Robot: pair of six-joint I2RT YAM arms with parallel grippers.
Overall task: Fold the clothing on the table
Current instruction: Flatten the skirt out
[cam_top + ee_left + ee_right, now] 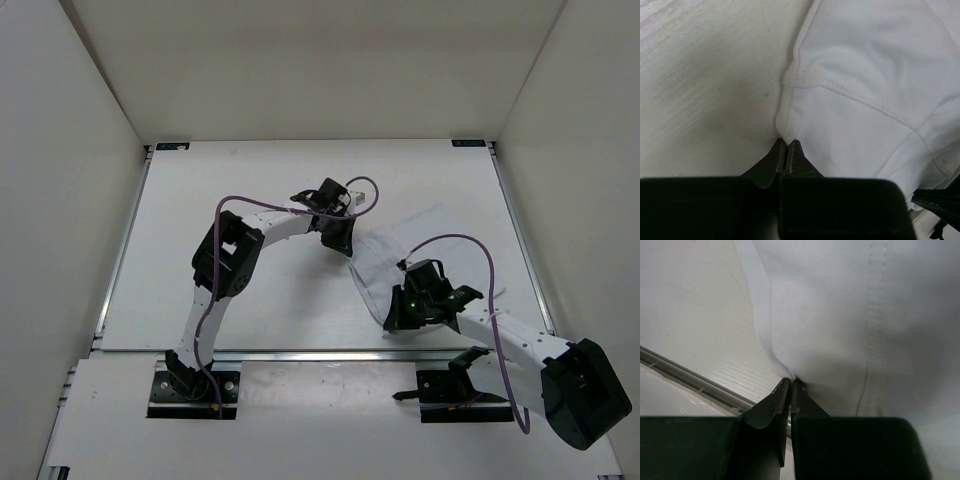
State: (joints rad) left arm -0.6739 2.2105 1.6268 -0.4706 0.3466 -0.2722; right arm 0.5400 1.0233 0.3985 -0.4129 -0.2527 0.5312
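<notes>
The clothing (400,252) is a thin white garment lying wrinkled right of the table's middle, hard to tell from the white table (200,290). My left gripper (343,245) is at its left edge, shut on the clothing (860,100), with the fabric's edge pinched between the fingertips (786,141). My right gripper (395,322) is at the garment's near corner, shut on the clothing (840,315), where a fold of cloth runs into its tips (791,380). A stitched hem shows in both wrist views.
The table's metal rail (685,375) runs close beside the right gripper at the near edge. White walls enclose the table on three sides. Purple cables loop over both arms.
</notes>
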